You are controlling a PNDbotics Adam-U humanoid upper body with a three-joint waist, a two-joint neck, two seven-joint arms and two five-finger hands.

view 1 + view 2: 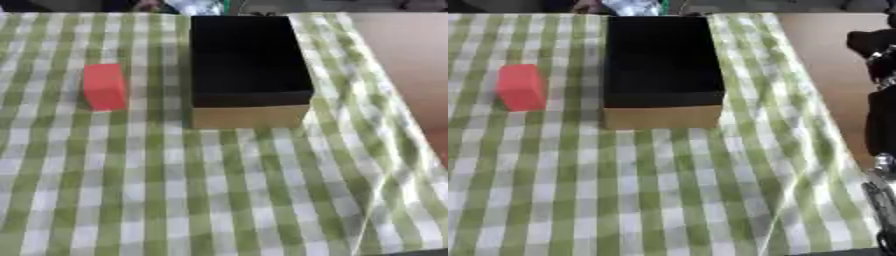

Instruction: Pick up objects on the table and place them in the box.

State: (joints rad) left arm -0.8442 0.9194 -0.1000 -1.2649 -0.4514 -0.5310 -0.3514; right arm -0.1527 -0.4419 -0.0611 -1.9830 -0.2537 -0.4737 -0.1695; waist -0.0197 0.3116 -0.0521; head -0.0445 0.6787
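One red block [105, 86] is seen on the green-and-white checked tablecloth [175, 190], at about ten o'clock from the middle of the left eye view. It lies flat on the cloth, untouched, and stands apart from the box to its right, with a strip of bare cloth between them.

One box [249, 116] is counted, at about twelve to one o'clock, with a tan outer wall turned toward the camera and a black inside. Nothing can be made out within it; the interior is dark.

At the three o'clock edge of the right eye view, black and silver parts of the right arm [879, 125] are shown beyond the cloth's edge. The right hand itself cannot be made out there, so whether its fingers are spread or curled cannot be told. The left hand is shown in neither view.

The step in hand is judged to be the very first: the reach has not yet been made, and the block is not yet held. For the next move, a hand would need to be brought over the block at ten o'clock, its fingers closed across the block's sides, and the block lifted clear of the box's left wall before being lowered inside. Only one object is seen to be packed.
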